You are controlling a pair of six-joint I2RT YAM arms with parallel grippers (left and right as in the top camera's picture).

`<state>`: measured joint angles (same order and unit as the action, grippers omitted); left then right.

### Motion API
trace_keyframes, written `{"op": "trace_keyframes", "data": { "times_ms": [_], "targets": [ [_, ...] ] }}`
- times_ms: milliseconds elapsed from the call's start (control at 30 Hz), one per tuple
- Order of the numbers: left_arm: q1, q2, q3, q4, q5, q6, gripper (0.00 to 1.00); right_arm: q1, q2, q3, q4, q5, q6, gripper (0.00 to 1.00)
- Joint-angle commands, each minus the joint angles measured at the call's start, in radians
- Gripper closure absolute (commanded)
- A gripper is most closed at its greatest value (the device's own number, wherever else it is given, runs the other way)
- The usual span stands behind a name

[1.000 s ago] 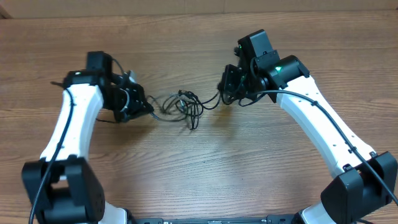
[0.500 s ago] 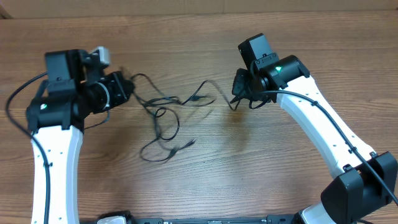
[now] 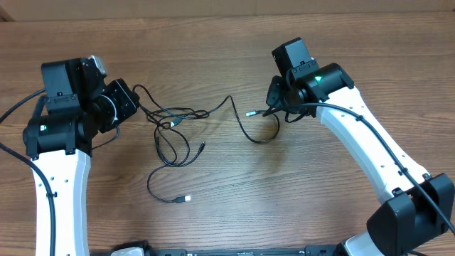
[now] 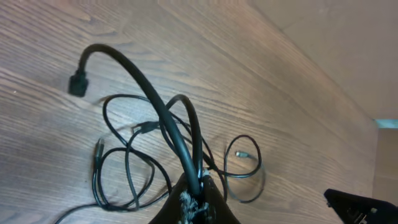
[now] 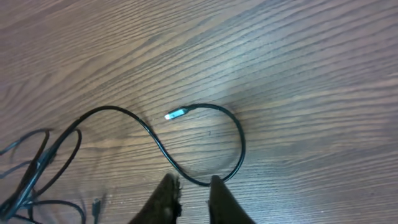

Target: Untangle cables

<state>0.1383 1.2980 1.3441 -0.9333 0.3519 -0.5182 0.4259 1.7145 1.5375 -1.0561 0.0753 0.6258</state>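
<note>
The cables (image 3: 174, 131) lie as loose black strands across the middle of the wooden table, with a loop and plug ends spread apart. My left gripper (image 3: 134, 105) is shut on one strand; in the left wrist view that cable (image 4: 155, 106) rises from the gripper (image 4: 198, 182) to a black plug (image 4: 77, 84). A separate strand (image 3: 249, 131) with a silver plug (image 5: 175, 114) curls on the table just beyond my right gripper (image 5: 191, 185). That gripper (image 3: 271, 108) is open, with nothing between its fingers.
A pale wall strip (image 3: 213, 7) marks the table's far edge. Another strand runs down to a plug (image 3: 186, 199) nearer the front edge. The dark tip of the right arm (image 4: 357, 205) shows at the lower right of the left wrist view.
My left arm has pulled back to the left with its strand, and the small knot has spread into loose strands. My right gripper has let go of its strand and its jaws have parted.
</note>
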Motion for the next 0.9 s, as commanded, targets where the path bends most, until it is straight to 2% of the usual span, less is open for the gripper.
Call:
{"op": "trace_keyframes", "data": {
  "times_ms": [0,133,267,433,500,633,733,867],
  "targets": [
    [0.003,-0.008,0.021,0.014,0.013,-0.01,0.96,-0.002,-0.014,0.019,0.008,-0.034,0.006,0.81],
    [0.001,-0.003,0.021,0.007,0.012,-0.01,0.96,-0.001,-0.013,0.019,0.034,-0.151,-0.002,0.67],
    [-0.002,0.007,0.021,-0.006,0.011,-0.01,0.96,0.005,0.001,0.019,0.067,-0.211,-0.005,0.6],
    [-0.002,0.023,0.02,-0.029,0.011,-0.01,0.95,0.035,0.061,0.019,0.115,-0.243,-0.005,0.33],
    [-0.002,0.031,0.02,-0.037,0.011,-0.01,0.96,0.052,0.092,0.019,0.142,-0.315,-0.005,0.3],
    [-0.002,0.042,0.02,-0.039,0.013,-0.01,0.96,0.088,0.132,0.019,0.232,-0.399,-0.003,0.15],
    [-0.002,0.042,0.02,-0.04,0.015,-0.01,0.96,0.113,0.15,0.019,0.285,-0.387,0.009,0.11],
    [-0.002,0.042,0.02,-0.051,0.015,-0.009,0.96,0.14,0.171,0.019,0.319,-0.383,0.074,0.11]
  ]
}}
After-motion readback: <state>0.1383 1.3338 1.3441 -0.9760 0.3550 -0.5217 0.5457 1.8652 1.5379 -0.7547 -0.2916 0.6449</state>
